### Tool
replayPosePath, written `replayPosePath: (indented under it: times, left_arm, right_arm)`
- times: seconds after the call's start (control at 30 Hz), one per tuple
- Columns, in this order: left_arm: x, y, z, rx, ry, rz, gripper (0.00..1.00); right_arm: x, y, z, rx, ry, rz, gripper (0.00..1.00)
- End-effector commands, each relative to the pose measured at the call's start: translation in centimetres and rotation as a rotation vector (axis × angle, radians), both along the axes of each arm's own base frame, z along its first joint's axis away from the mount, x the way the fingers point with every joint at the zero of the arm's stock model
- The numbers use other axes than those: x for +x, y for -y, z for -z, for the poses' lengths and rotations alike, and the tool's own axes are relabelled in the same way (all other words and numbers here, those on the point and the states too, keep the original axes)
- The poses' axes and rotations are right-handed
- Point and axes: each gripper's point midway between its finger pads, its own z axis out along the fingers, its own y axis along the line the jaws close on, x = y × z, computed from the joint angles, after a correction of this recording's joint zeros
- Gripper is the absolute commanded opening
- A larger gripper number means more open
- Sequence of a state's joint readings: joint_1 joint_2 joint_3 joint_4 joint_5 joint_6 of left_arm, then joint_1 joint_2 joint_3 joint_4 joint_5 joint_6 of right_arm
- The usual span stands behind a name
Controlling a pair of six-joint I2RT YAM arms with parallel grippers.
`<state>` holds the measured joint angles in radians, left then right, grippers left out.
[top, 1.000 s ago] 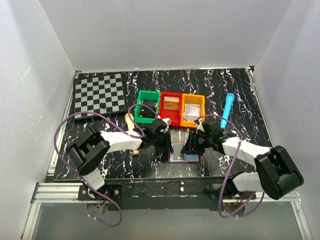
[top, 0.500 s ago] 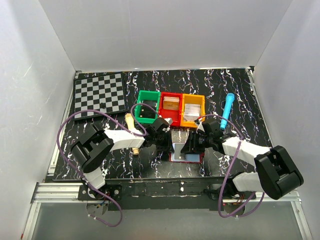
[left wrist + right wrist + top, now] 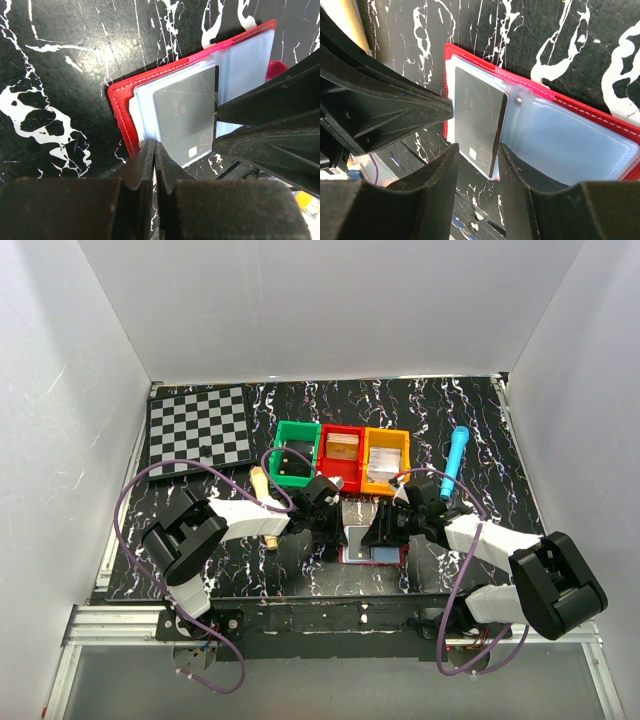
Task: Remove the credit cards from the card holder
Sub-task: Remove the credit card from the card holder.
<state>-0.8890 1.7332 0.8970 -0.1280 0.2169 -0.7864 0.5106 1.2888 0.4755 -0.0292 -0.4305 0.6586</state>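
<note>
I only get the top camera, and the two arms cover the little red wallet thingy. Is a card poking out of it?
Observer: Yes. On the left wrist camera the dark-red leather card holder lies open, and a grey plastic card printed "VIP" sits on top.
Child: Is the left arm pinching it?
Observer: The left gripper is shut, with its tip right at the card's edge. I cannot tell whether it pinches anything.
Child: What about the other arm?
Observer: On the right wrist camera the right gripper is open, and the card's end lies between its fingers.
</note>
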Motion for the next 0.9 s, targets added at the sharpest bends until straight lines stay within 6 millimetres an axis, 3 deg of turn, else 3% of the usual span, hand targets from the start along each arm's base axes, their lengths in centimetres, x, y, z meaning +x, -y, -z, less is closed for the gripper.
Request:
replayPosePath:
  times: [0.0, 0.27, 0.53, 0.87]
  left_arm:
    - [-0.3, -1.3, 1.6, 0.073, -0.027, -0.019, 0.00]
    - [-0.3, -1.2, 1.6, 0.071, -0.031, -0.017, 0.00]
    - [-0.5, -1.3, 2.0, 0.081, -0.041, -0.015, 0.00]
    - [-0.6, -1.2, 2.4, 0.081, -0.052, -0.009, 0.00]
  right_arm:
    - [0.7, -0.8, -1.5, 0.067, 0.060, -0.007, 0.43]
    - [0.5, -1.0, -1.6, 0.090, 0.065, -0.020, 0.38]
    - [0.2, -0.8, -0.7, 0.074, 0.041, -0.024, 0.40]
    - [0.2, -1.6, -2.5, 0.153, 0.090, -0.055, 0.37]
